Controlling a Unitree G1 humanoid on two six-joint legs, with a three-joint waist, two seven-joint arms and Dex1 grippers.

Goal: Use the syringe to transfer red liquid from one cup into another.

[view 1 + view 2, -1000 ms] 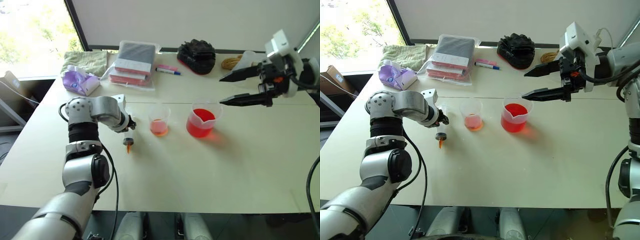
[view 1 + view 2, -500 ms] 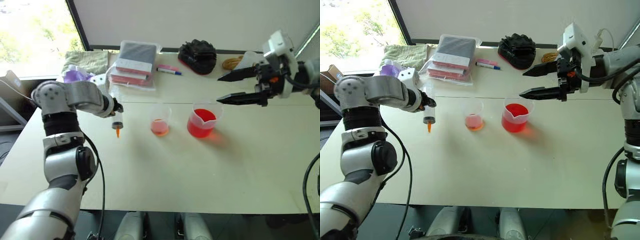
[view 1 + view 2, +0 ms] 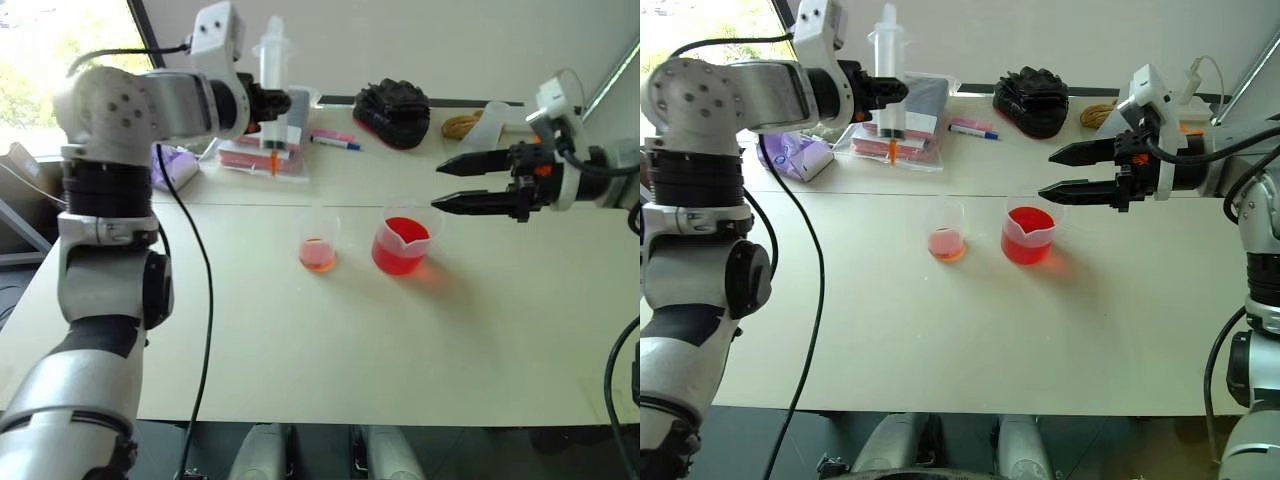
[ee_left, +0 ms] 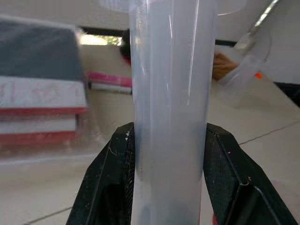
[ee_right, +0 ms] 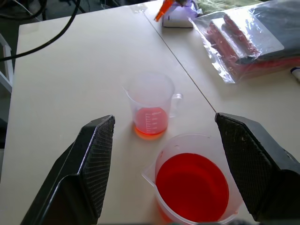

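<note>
A pale table point(image 3: 300, 350) stands below a window and a white wall. On it the larger spouted cup point(image 3: 402, 244) of red liquid point(image 3: 404, 236) is the landmark; the smaller cup point(image 3: 318, 243), pink-orange at the bottom, stands just to its left. Well up and to the left of it, the left gripper point(image 3: 268, 103) clamps the syringe point(image 3: 272, 85) upright, orange tip down. The right gripper point(image 3: 447, 183) hovers above the spouted cup, fingers point(image 5: 91, 164) spread wide, empty.
</note>
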